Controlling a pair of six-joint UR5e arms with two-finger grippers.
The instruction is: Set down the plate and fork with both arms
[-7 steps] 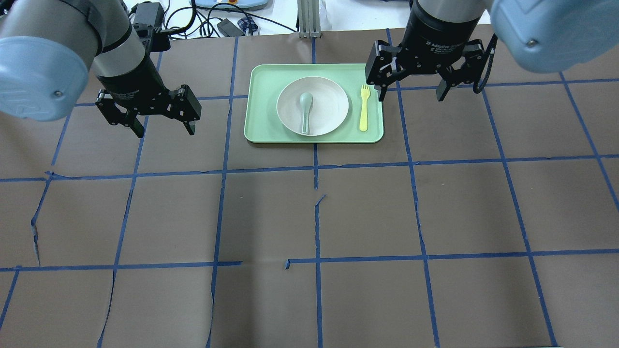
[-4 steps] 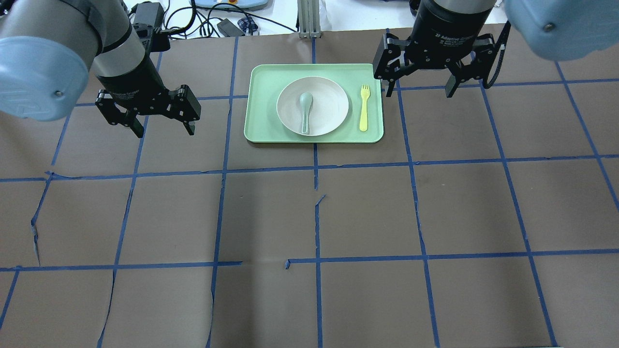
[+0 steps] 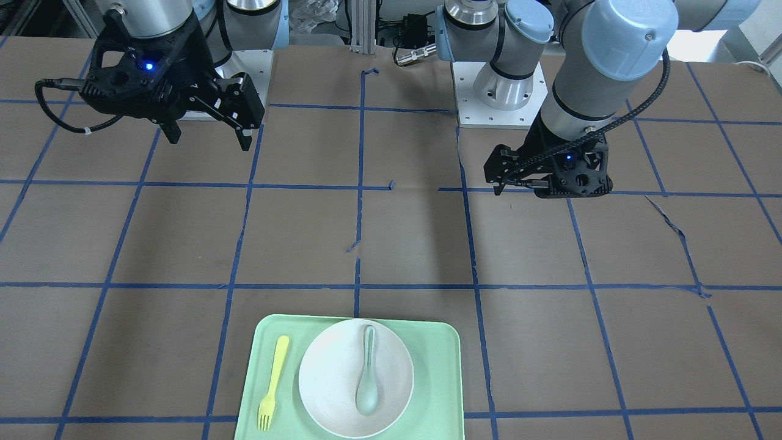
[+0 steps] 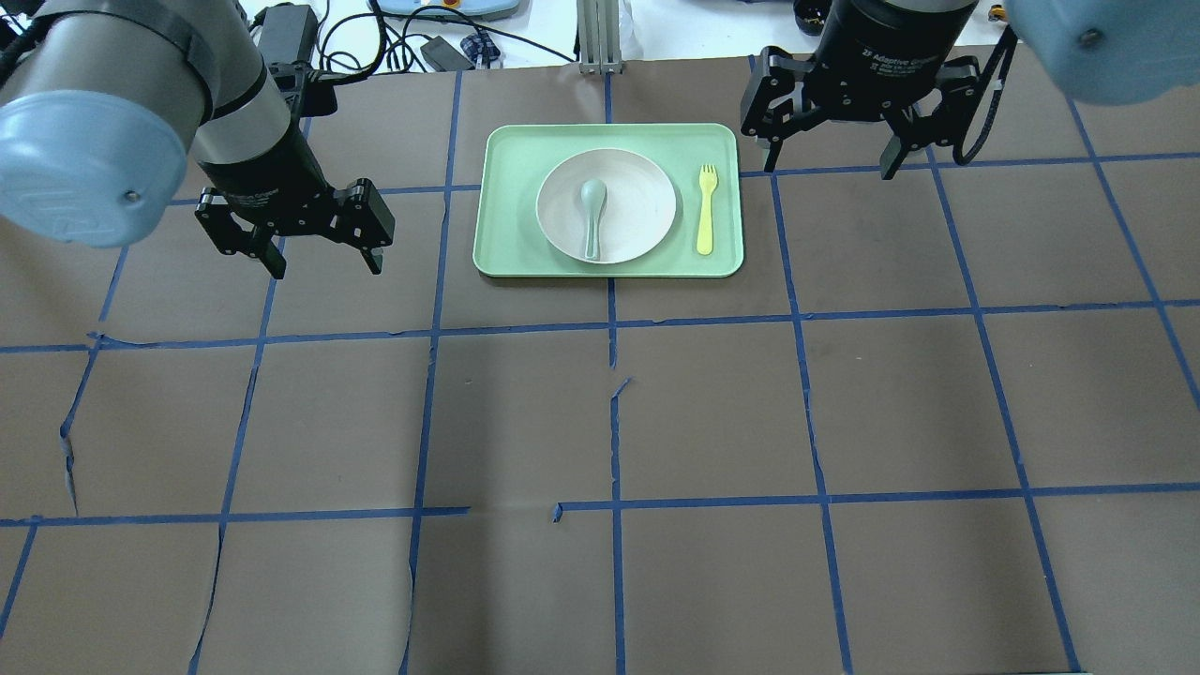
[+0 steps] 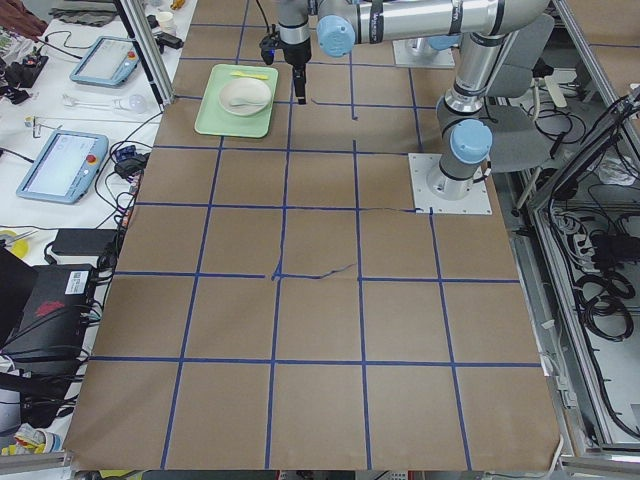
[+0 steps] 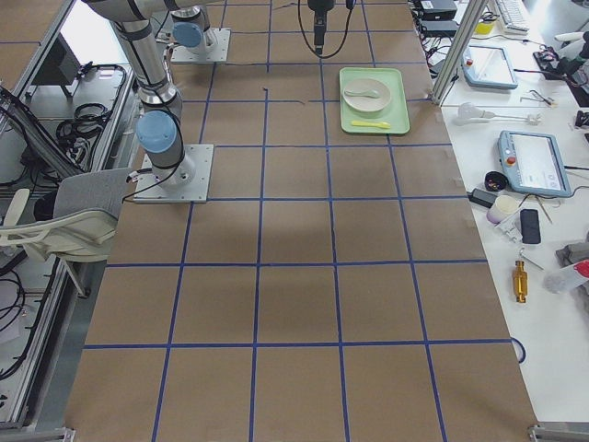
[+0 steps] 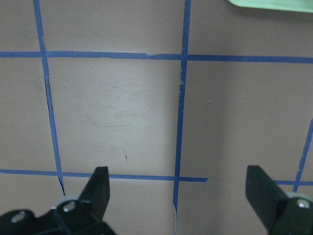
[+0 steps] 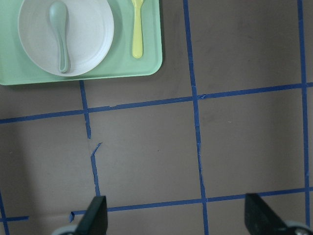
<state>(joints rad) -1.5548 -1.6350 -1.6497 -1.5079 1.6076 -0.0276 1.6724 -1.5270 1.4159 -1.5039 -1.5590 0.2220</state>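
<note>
The off-white round plate (image 4: 645, 208) lies in a light-green tray (image 4: 506, 150) at the far middle of the table, with a grey-green spoon (image 4: 592, 216) in it. The pale-yellow fork (image 4: 704, 212) lies in the tray right of the plate, tines pointing away from me. My right gripper (image 4: 829, 169) is open and empty, raised over the table just right of the tray's far corner. My left gripper (image 4: 326, 267) is open and empty, left of the tray. The right wrist view shows the plate (image 8: 93, 27), fork (image 8: 137, 29) and tray (image 8: 146, 68) far ahead of its fingers (image 8: 95, 218).
The table is covered in brown paper with a blue tape grid (image 4: 614, 323); some tape seams are torn. Cables and small devices (image 4: 441, 47) lie beyond the far edge. The left wrist view shows only paper, tape and a tray corner (image 7: 274, 2).
My right gripper has moved slightly to the right. My left gripper has barely moved. Plate, spoon and fork have not moved.
</note>
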